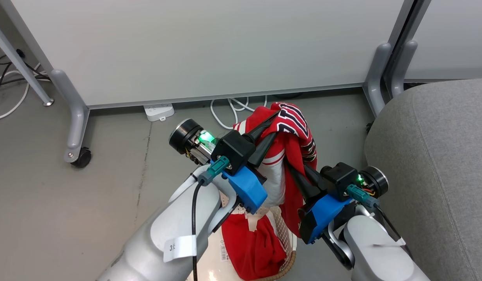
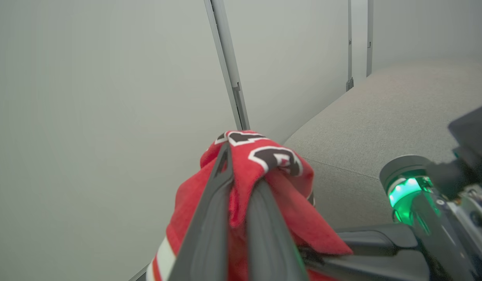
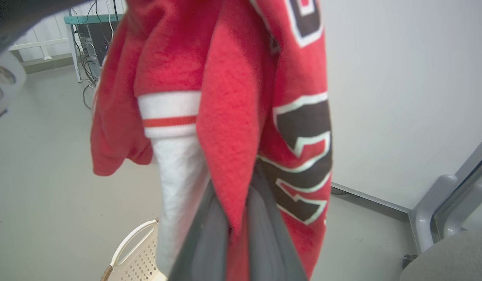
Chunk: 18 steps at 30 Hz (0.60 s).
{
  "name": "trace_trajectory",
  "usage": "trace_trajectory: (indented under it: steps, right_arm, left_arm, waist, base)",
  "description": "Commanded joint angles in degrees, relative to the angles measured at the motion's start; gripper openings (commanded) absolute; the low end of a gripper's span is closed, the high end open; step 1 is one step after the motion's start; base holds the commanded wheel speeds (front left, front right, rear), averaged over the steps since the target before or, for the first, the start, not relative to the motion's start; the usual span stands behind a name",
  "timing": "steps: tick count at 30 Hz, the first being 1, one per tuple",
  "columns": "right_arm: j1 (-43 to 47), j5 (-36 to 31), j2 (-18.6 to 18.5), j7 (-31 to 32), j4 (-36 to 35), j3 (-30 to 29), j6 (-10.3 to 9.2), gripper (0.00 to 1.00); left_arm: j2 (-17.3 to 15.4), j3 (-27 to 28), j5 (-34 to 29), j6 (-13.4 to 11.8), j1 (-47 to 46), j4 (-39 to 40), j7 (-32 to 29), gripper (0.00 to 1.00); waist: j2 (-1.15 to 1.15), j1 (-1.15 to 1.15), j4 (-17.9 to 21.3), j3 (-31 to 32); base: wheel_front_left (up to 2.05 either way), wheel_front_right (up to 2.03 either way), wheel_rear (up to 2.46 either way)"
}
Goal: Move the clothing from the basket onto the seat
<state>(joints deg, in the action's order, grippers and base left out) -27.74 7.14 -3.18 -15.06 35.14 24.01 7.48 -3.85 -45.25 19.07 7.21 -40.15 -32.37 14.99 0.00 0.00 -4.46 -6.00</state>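
The red jersey (image 1: 299, 144) with white trim and black-and-white lettering hangs in the air above the basket (image 1: 284, 231). My left gripper (image 1: 274, 123) is shut on its top fold, and in the left wrist view the cloth (image 2: 272, 156) is pinched between the fingers (image 2: 206, 234). My right gripper (image 1: 291, 166) is shut on a lower fold of the same jersey (image 3: 233, 117). A plain red garment (image 1: 252, 246) lies in the basket beneath, partly hidden by my left forearm. The grey seat (image 1: 432, 156) stands to the right.
White partition panels on grey legs, one with a caster (image 1: 81, 158), close off the far side. A power strip (image 1: 159, 112) and white cables (image 1: 233, 111) lie on the grey floor below them. The basket's handle (image 3: 135, 249) shows under the jersey, and the seat (image 2: 381, 117) lies just beyond.
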Motion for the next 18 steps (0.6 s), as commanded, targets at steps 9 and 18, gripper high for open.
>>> trace_trajectory:
  steps: [9,18]
  right_arm:
    - [-0.1,0.7,0.1,-0.2,-0.6,-0.2,0.03,0.0]
    - [-0.1,1.0,0.1,-0.2,-1.3,-1.2,0.03,0.0]
  left_arm:
    - [0.0,1.0,-1.1,0.4,0.5,0.3,0.3,1.0]
    - [0.0,1.3,-1.6,0.4,0.5,0.1,0.3,1.0]
  waist:
    - [0.0,0.0,0.0,0.0]
    - [0.0,0.0,0.4,-0.6]
  base:
    - [0.0,0.0,0.0]
    - [0.0,0.0,0.0]
